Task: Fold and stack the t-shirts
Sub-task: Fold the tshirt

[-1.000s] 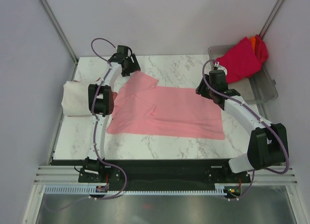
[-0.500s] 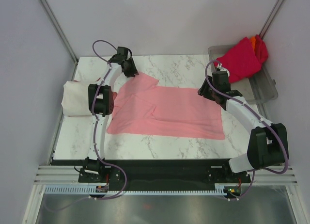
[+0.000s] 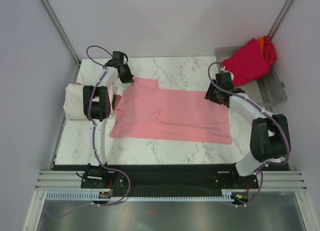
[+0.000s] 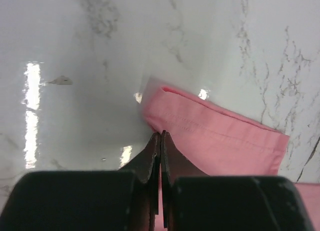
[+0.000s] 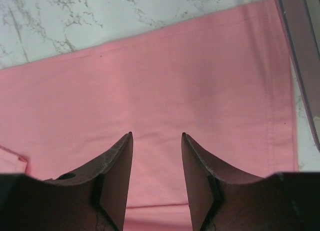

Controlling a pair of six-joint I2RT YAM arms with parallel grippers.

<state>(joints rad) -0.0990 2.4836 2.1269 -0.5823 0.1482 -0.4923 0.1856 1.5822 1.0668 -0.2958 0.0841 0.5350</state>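
1 pink tee (image 3: 175, 113) sleeve in L tool (image 4: 160, 136)

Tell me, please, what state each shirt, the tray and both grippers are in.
light pink cloth t-shirt: spread flat, one sleeve pinched
cream-white cloth shirt: folded, left of the pink one
crimson cloth shirt: heaped, unfolded
grey translucent plastic tray: holding the crimson heap
left gripper: shut on the pink sleeve
right gripper: open above the pink shirt

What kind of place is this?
Probably a robot test booth, not a home. Plain walls box in a marble-look table, a left arm and right arm are bolted to its near edge, and a pink t-shirt lies spread for folding.
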